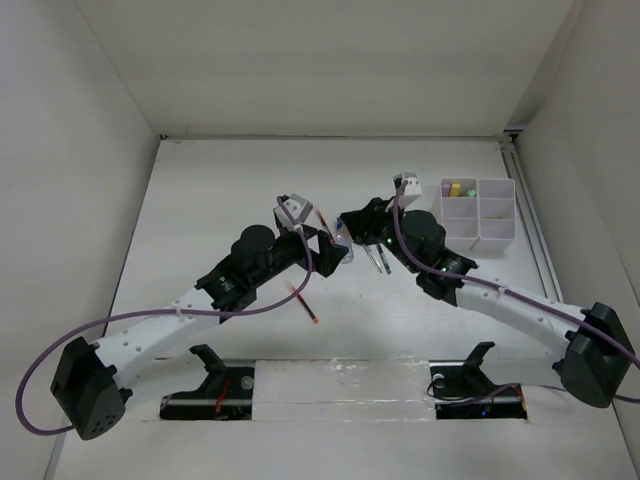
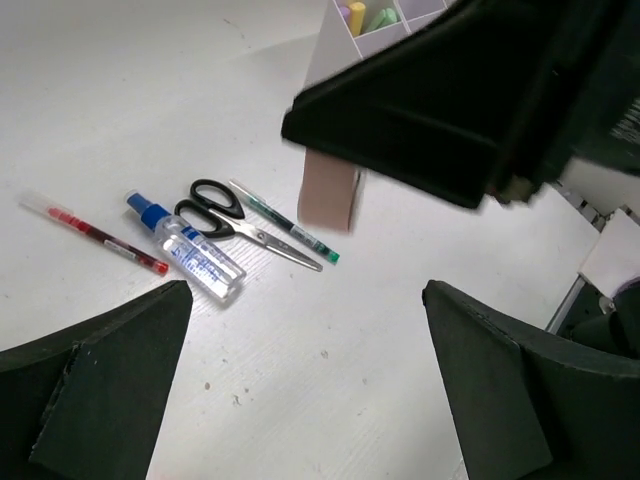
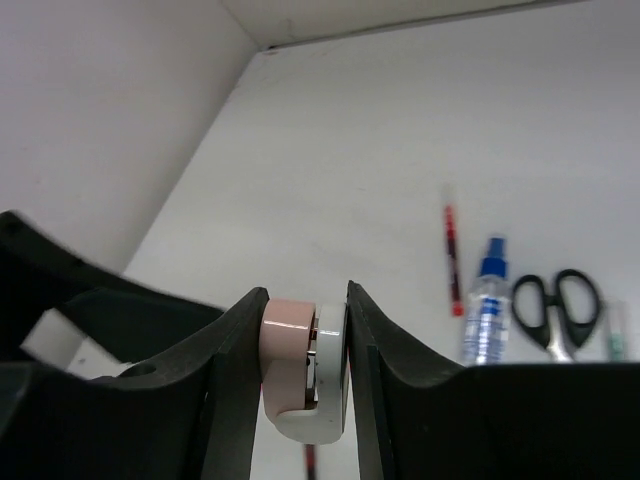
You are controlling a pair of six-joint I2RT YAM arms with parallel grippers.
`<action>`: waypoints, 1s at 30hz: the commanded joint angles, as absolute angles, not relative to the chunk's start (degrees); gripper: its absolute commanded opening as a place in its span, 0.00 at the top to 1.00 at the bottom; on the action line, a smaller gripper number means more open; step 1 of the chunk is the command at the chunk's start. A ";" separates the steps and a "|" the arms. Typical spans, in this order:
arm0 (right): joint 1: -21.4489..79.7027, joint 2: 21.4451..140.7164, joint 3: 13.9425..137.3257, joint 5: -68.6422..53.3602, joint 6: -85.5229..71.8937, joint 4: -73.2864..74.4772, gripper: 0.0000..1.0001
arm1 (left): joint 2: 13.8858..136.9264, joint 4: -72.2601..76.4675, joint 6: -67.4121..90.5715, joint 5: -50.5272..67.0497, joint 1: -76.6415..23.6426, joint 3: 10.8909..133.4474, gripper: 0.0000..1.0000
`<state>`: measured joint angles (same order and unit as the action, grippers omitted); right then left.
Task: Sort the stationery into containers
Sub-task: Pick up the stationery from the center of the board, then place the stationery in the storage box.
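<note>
My right gripper (image 3: 305,296) is shut on a stubby pink and white stick (image 3: 300,370), held above the table. In the left wrist view the same stick (image 2: 330,195) hangs under the dark right gripper. The left gripper (image 2: 308,290) stands wide open just below it, with nothing between its fingers. On the table lie a red pen (image 2: 95,235), a blue-capped bottle (image 2: 190,250), black-handled scissors (image 2: 225,215) and a green-tipped pen (image 2: 285,222). The white organizer (image 1: 495,235) stands at the right, with pastel sticks (image 1: 458,188) in its far left compartment.
A second red pen (image 1: 305,303) lies near the left arm's forearm. The two grippers meet nose to nose over the table's middle. White walls close in the table at the left, back and right.
</note>
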<state>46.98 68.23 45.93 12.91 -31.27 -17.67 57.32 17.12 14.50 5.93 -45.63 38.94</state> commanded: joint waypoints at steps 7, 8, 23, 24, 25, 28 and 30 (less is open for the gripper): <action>30.16 66.97 47.90 -1.03 -9.95 -20.48 1.00 | 52.29 7.93 26.77 -5.35 -45.62 43.05 0.00; 26.84 66.97 47.29 -1.58 -8.37 -21.26 1.00 | 52.29 4.08 28.20 -6.23 -45.62 43.76 0.00; -0.25 73.02 36.03 -24.50 -2.09 -45.87 1.00 | 52.29 -6.60 32.08 -3.96 -45.62 46.05 0.00; -1.57 73.82 36.04 -25.83 -3.07 -48.66 1.00 | 52.29 -6.07 32.08 -3.35 -45.62 45.36 0.00; -4.37 74.61 36.04 -29.58 -3.08 -50.08 1.00 | 52.29 -5.37 31.47 -2.47 -45.62 45.35 0.00; -7.55 76.90 36.04 -31.11 -5.27 -52.11 1.00 | 52.29 -5.36 31.46 -0.89 -45.62 44.83 0.00; -8.96 79.44 36.04 -32.17 -6.76 -54.48 1.00 | 52.29 -4.14 31.46 0.17 -45.62 44.82 0.00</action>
<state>-7.46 77.91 35.05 -26.44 -4.45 -44.27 53.17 -7.03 31.40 -2.39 -45.63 44.40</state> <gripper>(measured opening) 0.403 0.997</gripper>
